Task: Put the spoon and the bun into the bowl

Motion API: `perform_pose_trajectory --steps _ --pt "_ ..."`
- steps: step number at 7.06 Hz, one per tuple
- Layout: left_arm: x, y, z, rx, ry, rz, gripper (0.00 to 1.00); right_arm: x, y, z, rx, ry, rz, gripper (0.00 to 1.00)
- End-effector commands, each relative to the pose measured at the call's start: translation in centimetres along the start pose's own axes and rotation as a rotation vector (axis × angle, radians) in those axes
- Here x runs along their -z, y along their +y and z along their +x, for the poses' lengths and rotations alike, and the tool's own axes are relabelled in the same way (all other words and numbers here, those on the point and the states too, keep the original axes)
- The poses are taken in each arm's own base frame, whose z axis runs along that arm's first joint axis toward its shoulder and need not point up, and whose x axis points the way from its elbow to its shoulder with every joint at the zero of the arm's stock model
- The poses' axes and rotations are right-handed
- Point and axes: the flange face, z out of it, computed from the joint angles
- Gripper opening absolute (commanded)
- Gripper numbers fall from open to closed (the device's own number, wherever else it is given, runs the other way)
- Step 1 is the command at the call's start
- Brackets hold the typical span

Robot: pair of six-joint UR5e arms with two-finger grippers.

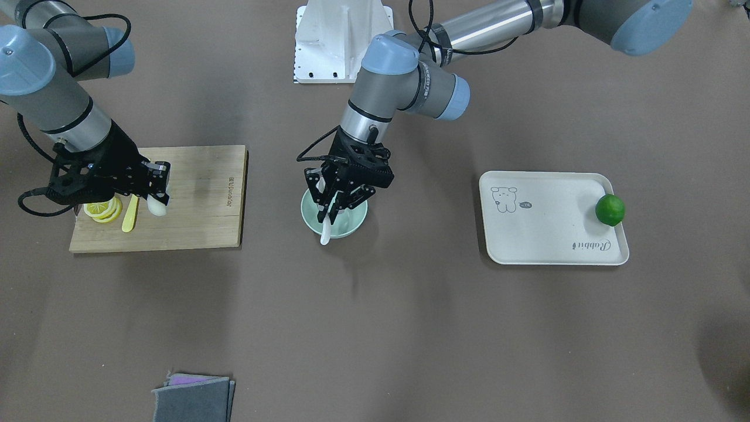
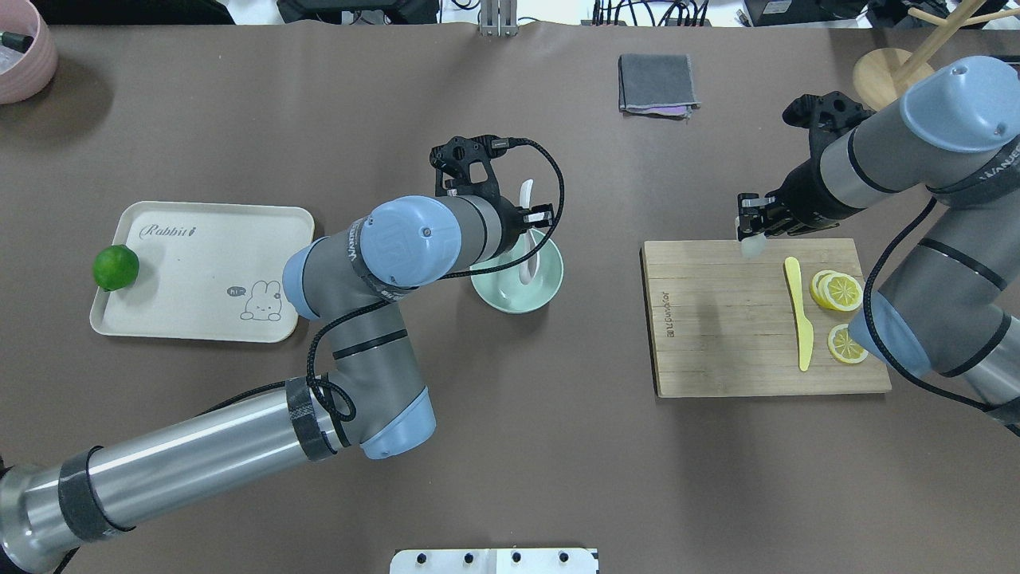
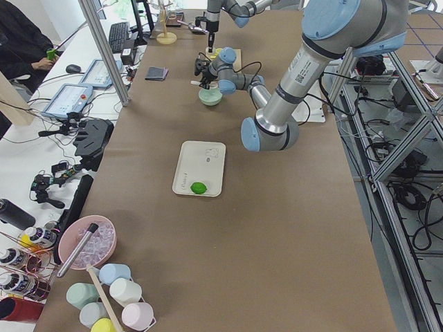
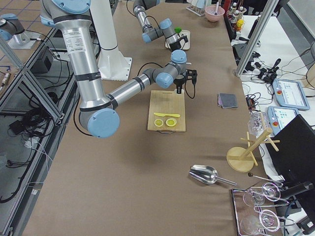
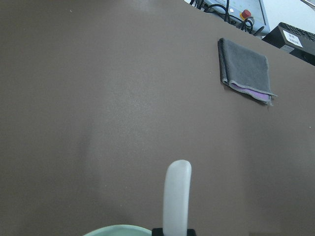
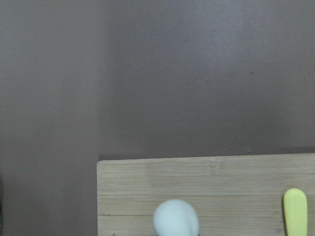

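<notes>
My left gripper (image 1: 331,204) is shut on the white spoon (image 1: 324,232) and holds it tilted over the mint-green bowl (image 1: 358,224) at the table's middle. In the overhead view the spoon (image 2: 526,199) has its scoop inside the bowl (image 2: 510,300) and its handle reaches past the far rim. The left wrist view shows the handle (image 5: 177,194) and a strip of the bowl's rim (image 5: 118,230). My right gripper (image 2: 751,231) is shut on the white bun (image 2: 751,249) over the far left corner of the wooden board (image 2: 717,335). The bun also shows in the right wrist view (image 6: 176,219).
A yellow plastic knife (image 2: 799,319) and lemon slices (image 2: 837,291) lie on the board's right part. A cream tray (image 2: 207,271) with a green lime (image 2: 115,267) lies at the left. A folded grey cloth (image 2: 655,84) lies at the far side, a wooden stand (image 2: 884,76) at the far right.
</notes>
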Motion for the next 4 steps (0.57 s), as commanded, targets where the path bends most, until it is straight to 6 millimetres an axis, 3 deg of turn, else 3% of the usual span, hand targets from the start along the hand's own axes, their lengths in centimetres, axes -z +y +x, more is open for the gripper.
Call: perform_pose_trajectory --steps 1,2,3,4 --pt "0.1 0.0 -0.6 -0.086 0.01 0.006 0.99 -0.1 0.2 -0.3 0.0 -0.003 -0.002 0.0" --pt "0.6 -0.2 -0.2 -0.08 0.042 0.015 0.99 -0.1 0.2 -0.4 0.002 -0.004 -0.003 0.0" --pt "2.2 -1.6 0.5 -0.079 0.077 0.032 0.99 0.3 -0.2 -1.7 0.011 -0.018 0.004 0.0" --pt "5.8 -4.8 -2.0 -0.069 0.1 -0.031 0.99 0.8 -0.2 -5.4 -0.024 -0.05 0.005 0.0"
